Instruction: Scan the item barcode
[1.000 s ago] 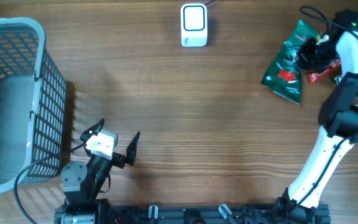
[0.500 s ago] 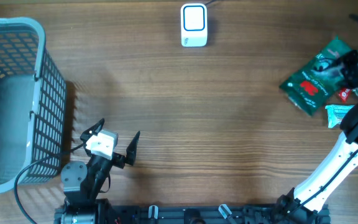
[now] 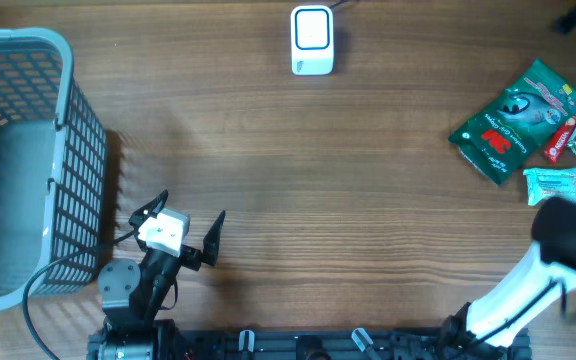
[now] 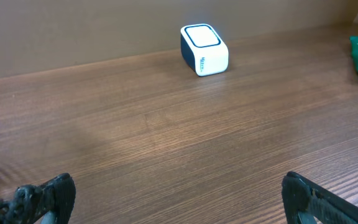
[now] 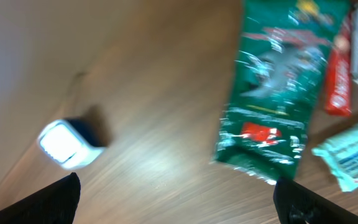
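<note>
1. Green glove pouch (image 3: 515, 120) lies flat on the wooden table (image 3: 368, 200), far right, beside a red bar (image 3: 573, 135) and a pale wrapper (image 3: 554, 184); well apart from the white scanner (image 3: 312, 40).
2. Judgement: grip the pouch by an edge, leaving the barcode uncovered, then face it squarely to the scanner.
3. Right gripper (image 5: 179, 196): jaws spread wide, empty, above the pouch.
4. Left gripper (image 4: 179, 193): wide apart, empty, parked near the basket (image 3: 63, 150).

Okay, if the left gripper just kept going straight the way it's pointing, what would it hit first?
Probably the white barcode scanner. The open left gripper faces across bare wooden table, with the scanner ahead and slightly right of centre. Depth is hard to judge, so it might pass just left of it.
</note>
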